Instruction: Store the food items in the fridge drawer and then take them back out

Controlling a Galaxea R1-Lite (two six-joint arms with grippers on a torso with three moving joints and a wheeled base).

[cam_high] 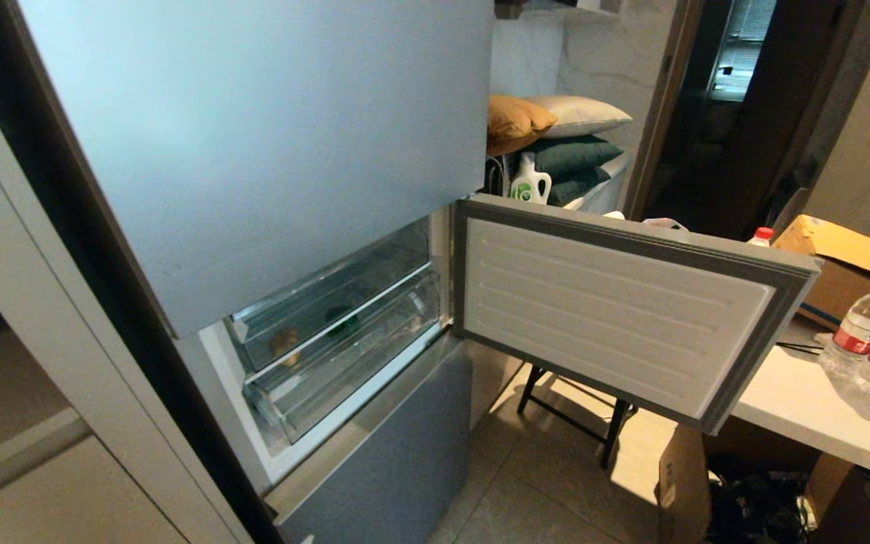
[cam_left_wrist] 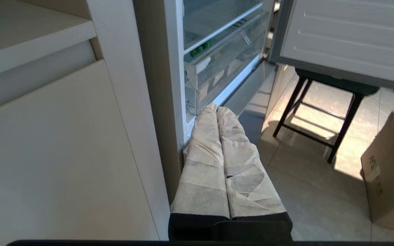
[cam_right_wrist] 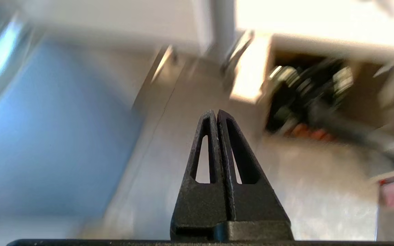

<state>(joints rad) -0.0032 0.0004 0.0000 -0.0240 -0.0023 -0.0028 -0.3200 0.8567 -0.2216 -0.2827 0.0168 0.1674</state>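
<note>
The silver-grey fridge stands with its middle door [cam_high: 616, 317] swung open. Inside, the clear fridge drawer [cam_high: 374, 276] is pushed in. Through its front I see the tan potato [cam_high: 284, 341] and the dark green pepper [cam_high: 343, 321]. The pepper [cam_left_wrist: 202, 48] also shows as a green patch in the left wrist view. My left gripper [cam_left_wrist: 216, 108], its fingers wrapped in pale tape, is shut and empty, low beside the fridge's bottom corner. My right gripper [cam_right_wrist: 216, 112], with black fingers, is shut and empty over the floor tiles. Neither arm shows in the head view.
A second clear drawer [cam_high: 344, 363] sits under the first. A black stool [cam_left_wrist: 320, 112] stands below the open door. Water bottles [cam_high: 862, 325] stand on a white table [cam_high: 797, 408] at the right, cardboard boxes [cam_left_wrist: 388, 171] beneath it. Beige cabinets [cam_left_wrist: 63, 153] flank the fridge's left.
</note>
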